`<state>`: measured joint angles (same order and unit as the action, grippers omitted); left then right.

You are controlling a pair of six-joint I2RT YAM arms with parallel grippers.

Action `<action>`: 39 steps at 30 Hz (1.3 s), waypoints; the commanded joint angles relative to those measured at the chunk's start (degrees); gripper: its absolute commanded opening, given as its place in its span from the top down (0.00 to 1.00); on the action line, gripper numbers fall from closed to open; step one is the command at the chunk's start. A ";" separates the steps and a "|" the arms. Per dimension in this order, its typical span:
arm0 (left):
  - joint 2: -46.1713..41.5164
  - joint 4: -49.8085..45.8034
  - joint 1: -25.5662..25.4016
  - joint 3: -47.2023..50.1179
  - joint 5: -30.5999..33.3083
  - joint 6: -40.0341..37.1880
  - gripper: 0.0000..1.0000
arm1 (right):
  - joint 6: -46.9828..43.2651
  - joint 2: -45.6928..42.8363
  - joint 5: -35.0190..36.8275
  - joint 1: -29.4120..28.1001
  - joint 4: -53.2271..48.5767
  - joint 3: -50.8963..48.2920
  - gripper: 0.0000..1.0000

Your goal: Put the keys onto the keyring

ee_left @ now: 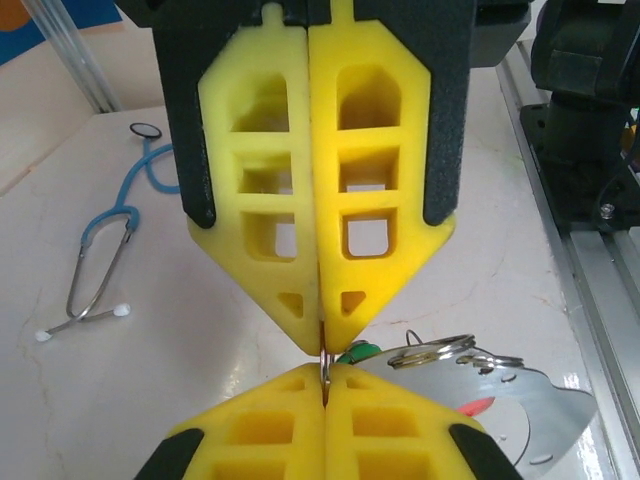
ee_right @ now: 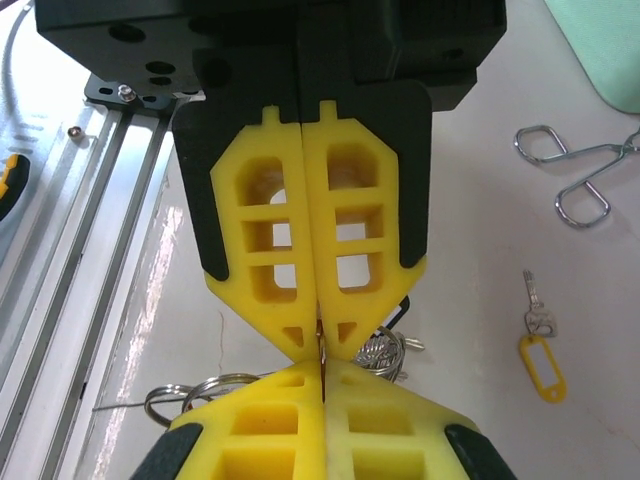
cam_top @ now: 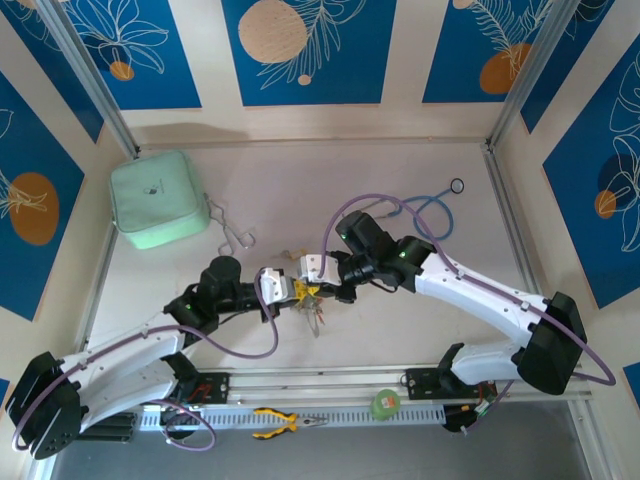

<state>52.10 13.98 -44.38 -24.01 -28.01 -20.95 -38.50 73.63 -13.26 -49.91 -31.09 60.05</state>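
The left gripper [ee_left: 321, 340] has its yellow fingers pressed together, and so has the right gripper [ee_right: 320, 340]. The two meet tip to tip over the middle of the table [cam_top: 300, 180], each pinching the same silvery sliver [ee_left: 325, 361]. Whether that sliver is ring wire or a key's edge cannot be told.

At 4 o'clock from the tips in the left wrist view hangs the bunch of keys [ee_left: 525, 412], with one green tag [ee_left: 356, 352] and one red tag [ee_left: 480, 405]. The keyring [ee_left: 440, 350] shows there as overlapping silvery loops touching the bunch. One more key with a yellow tag [ee_right: 541, 365] lies flat on the table, apart from the bunch.

In the top view, from the tips outward:
- One pair of forceps [cam_top: 232, 233] lies near at 10 o'clock.
- One mint pouch [cam_top: 158, 199] sits beyond the forceps, by the left edge.
- One blue stethoscope [cam_top: 432, 215] lies at 2 o'clock.
- Bare table opens at 12 o'clock up to the far wall.
- The metal rail [cam_top: 330, 380] closes the near edge at 6 o'clock.
- One pair of yellow pliers [cam_top: 285, 422] and one green roll [cam_top: 386, 404] lie past the rail.
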 commanded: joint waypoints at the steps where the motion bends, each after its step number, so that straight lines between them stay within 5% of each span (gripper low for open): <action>1: -0.77 1.75 -0.27 -0.87 0.32 0.05 1.00 | 3.25 -2.52 -5.03 1.32 2.80 -0.62 0.88; 2: -1.04 2.47 -0.29 -0.44 0.31 0.44 1.00 | 4.81 -4.00 -7.76 2.90 5.32 -2.37 0.76; 4: -1.29 5.47 -0.28 0.91 -0.21 2.09 1.00 | 7.45 -6.80 -13.39 6.27 10.84 -6.41 0.69; 10: -0.92 16.38 -0.31 5.18 -2.41 7.07 1.00 | 9.06 -6.61 -18.69 8.87 14.37 -10.49 0.69; 21: -0.95 17.59 -0.33 5.92 -2.31 8.47 1.00 | 7.29 -2.42 -18.47 7.21 12.93 -9.85 0.70; 26: -0.86 18.46 -0.33 6.08 -2.74 9.13 1.00 | 7.65 -1.26 -17.44 6.49 14.28 -9.26 0.76; 29: -1.06 18.41 -0.28 6.19 -3.11 9.54 1.00 | 7.89 -0.83 -17.41 6.49 14.55 -8.77 0.99; 32: -1.60 15.30 -0.27 5.46 -1.36 8.77 1.00 | 6.79 -1.20 -16.55 6.21 13.11 -7.86 1.00; 35: -2.23 8.58 -0.30 3.30 1.47 6.59 0.70 | 2.28 -0.95 -11.92 4.94 6.59 -4.73 1.00; 39: -2.32 1.58 -0.31 0.52 2.62 3.32 0.74 | -2.92 0.60 -5.45 3.29 -2.28 0.03 1.00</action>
<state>50.63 21.30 -44.38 -20.51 -26.76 -14.52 -36.47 73.32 -22.98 -45.63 -25.98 56.01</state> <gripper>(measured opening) 0.278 0.050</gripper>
